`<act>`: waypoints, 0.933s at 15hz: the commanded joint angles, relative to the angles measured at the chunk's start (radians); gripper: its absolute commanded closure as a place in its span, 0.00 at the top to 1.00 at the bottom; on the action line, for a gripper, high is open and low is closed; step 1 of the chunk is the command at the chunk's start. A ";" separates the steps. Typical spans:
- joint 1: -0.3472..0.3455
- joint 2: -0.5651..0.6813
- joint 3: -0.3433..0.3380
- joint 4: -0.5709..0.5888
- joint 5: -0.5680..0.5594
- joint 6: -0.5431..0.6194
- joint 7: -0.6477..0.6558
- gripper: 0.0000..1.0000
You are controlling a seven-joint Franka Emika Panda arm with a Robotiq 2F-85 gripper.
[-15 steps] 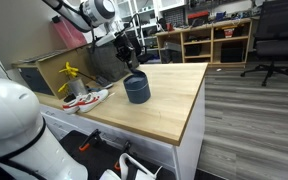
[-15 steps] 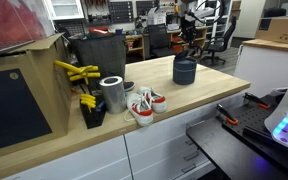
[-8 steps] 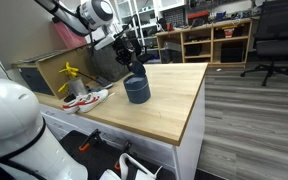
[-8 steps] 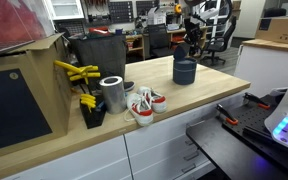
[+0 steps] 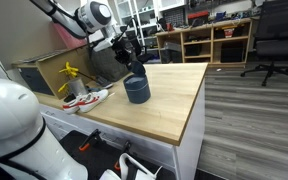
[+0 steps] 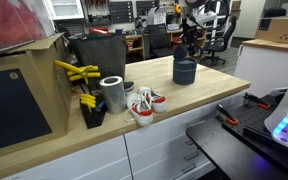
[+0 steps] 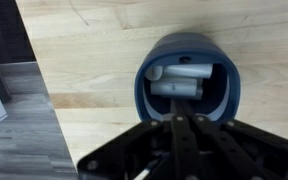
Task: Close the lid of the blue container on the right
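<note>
Hovering over blue container (image 7: 232, 92), squat, slate-blue, top open, pale tubes (image 7: 184, 82) inside; tool (image 7: 184, 122) grip unclear

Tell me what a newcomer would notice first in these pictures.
The blue container stands on the pale wooden table, with the gripper just above it. In the wrist view its top is open, showing pale cylinders inside. In an exterior view, red-and-white shoes and a shiny can sit near the front edge.
</note>
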 commanded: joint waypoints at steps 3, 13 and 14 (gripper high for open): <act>0.003 -0.063 0.020 0.096 0.132 -0.111 -0.001 0.00; -0.027 0.038 0.031 0.121 -0.090 0.173 0.238 0.00; -0.026 0.057 0.025 0.118 -0.123 0.187 0.261 0.00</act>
